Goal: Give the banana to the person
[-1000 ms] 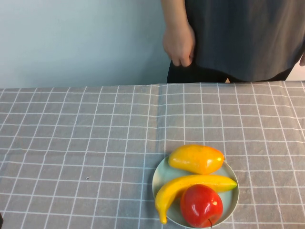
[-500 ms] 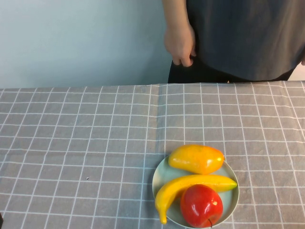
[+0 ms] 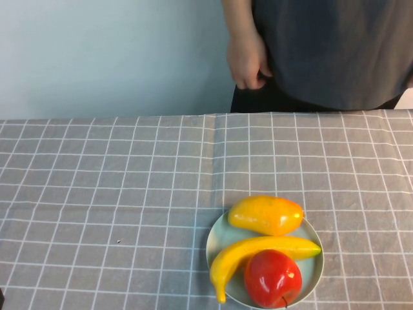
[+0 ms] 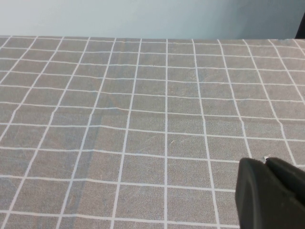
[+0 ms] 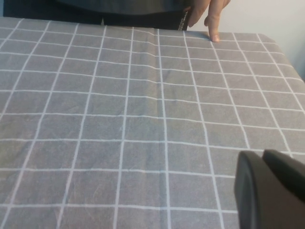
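The banana lies curved across a pale round plate near the table's front, right of centre, stem tip toward the front. The person stands behind the far edge in a dark grey shirt, hand hanging at the side; fingers show in the right wrist view. My left gripper is shut and empty above bare cloth. My right gripper is shut and empty above bare cloth. Neither arm shows in the high view.
On the plate, a plump yellow-orange mango-like fruit lies behind the banana and a red apple in front of it. A grey checked tablecloth covers the table. A pale wall stands behind.
The person's hand and torso have shifted slightly to the right. The fruit and plate have not moved.
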Action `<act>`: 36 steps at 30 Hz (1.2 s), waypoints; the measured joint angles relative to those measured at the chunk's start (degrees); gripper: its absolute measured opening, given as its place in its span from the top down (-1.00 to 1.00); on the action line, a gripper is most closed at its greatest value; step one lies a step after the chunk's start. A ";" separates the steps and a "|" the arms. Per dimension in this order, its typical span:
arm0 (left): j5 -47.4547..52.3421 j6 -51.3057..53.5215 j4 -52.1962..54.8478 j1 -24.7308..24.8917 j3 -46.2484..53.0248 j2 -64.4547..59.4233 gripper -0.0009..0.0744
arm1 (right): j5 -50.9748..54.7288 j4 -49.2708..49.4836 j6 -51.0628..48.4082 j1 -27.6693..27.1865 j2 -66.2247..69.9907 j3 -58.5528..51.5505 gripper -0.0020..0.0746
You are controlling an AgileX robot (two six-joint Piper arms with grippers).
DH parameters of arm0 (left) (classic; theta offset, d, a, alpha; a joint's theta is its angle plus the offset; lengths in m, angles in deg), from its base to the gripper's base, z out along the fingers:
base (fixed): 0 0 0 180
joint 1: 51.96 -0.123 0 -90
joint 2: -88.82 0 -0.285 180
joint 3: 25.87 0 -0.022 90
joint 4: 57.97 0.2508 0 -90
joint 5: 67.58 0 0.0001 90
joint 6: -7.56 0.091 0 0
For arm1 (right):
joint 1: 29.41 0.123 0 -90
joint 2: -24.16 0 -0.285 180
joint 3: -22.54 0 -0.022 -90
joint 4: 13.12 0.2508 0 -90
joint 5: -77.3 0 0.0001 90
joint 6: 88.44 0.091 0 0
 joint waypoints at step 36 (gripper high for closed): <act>0.00 0.00 0.00 0.00 0.00 0.00 0.98 | 28.23 31.04 -5.16 0.00 26.32 29.74 0.97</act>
